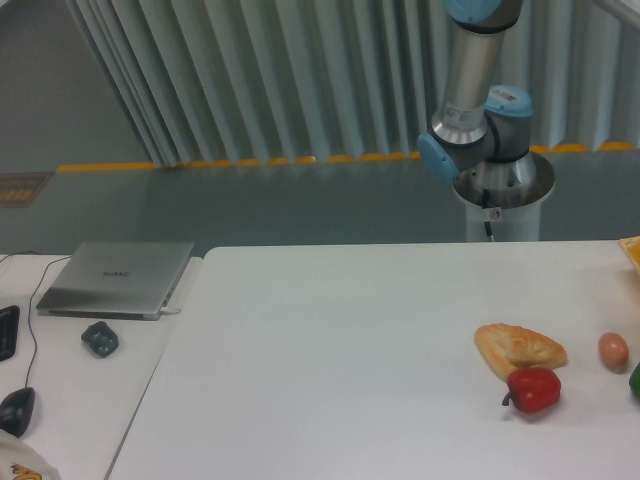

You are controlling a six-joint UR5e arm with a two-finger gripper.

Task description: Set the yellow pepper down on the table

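Since the arm is reaching off past the right edge: only its base, shoulder joint and one upright link are showing behind the counter, and the gripper is sitting outside the picture, so I cannot tell whether it is wide, narrow or holding anything.

Yellow pepper: a sliver of bright yellow is peeking in at the far right edge, level with the back of the counter; it is probably the edge of a container, but too little is showing to say whether the pepper is inside.

Task stage: judging from this, the pepper is not yet lying in plain view on the counter, so the placing is looking unfinished.

Right-hand cluster: a flat bread is lying with a red bell pepper touching its front edge; a brown egg is sitting just beside them, apart; a green scrap is getting cut off by the frame.

Open space: the middle and left of the counter are offering room for a set-down.

Containers: only the yellow edge of one is showing, and nothing is visibly sitting inside anything.

Side desk: a closed laptop, a small dark object and a mouse are lying well apart from the food.
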